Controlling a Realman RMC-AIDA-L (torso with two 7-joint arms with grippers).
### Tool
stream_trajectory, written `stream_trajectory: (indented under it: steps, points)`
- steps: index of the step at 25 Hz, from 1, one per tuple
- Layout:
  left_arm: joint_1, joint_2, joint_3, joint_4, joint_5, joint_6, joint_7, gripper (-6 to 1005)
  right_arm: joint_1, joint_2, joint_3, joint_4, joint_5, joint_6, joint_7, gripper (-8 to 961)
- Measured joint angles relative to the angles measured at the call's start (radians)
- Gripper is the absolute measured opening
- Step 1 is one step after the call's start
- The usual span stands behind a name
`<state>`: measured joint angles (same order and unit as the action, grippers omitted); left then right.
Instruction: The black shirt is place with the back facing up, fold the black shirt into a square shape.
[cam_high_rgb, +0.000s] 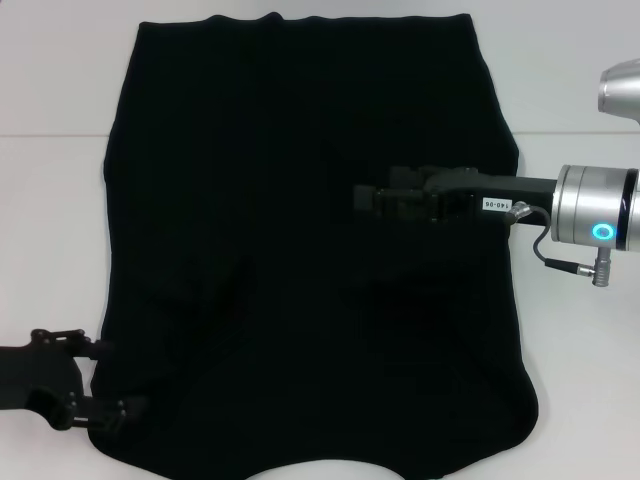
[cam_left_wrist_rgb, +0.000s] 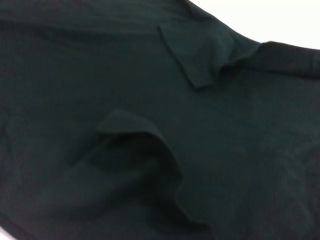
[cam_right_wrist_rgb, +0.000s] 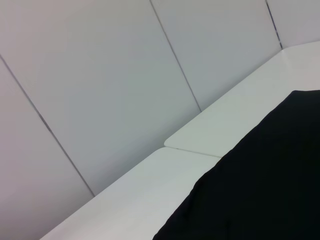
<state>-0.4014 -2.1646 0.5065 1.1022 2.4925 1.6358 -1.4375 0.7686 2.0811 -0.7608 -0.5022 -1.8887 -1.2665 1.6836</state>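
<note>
Nearest me, the left pincer (cam_high_rgb: 105, 408), a black linkage-type claw, sits at the near-left corner of the large plain matte-black fabric shirt (cam_high_rgb: 300, 200), right at the hem edge. From head view I can't tell whether its fingers are nipping cloth or just resting beside it. Left wrist view doesn't show the fingers either, only fabric with two loose flaps: one small folded tab and one raised rumpled fold.

Right pincer (cam_high_rgb: 368, 198), same black build on a silver wrist with a blue ring light, reaches in from the right over the shirt's middle-right. Fingers are black on black, but they're fully parted, and I can't tell if they touch the cloth.

Shirt lies spread flat on the white bench (cam_high_rgb: 50, 200), covering most of it, far edge straight, near edge running out of view. Right wrist view only shows a shirt edge, bench and grey wall panels.

Handling call: light, limp, zero stiffness. It'll sag and drape from any grip point and probably drag on the bench rather than slide clean. Not fragile. A single-point pull will bunch it, so I'd take hold at the edges: near corners or side hems, pinch low, both arms level, to carry a straight fold line. Smooth the raised folds first or they'll get trapped in the fold.
</note>
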Motion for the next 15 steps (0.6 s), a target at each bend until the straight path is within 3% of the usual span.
stream_trajectory:
  steps: [10,15]
  points:
    - [-0.01,-0.003,0.049,-0.018,0.022,-0.036,-0.003,868,0.004,0.002,0.0,0.001,0.0,0.008,0.007,942]
    - [-0.019,-0.003,0.077,-0.04,0.076,-0.108,-0.037,755,0.005,0.002,0.0,0.001,0.0,0.008,0.015,942]
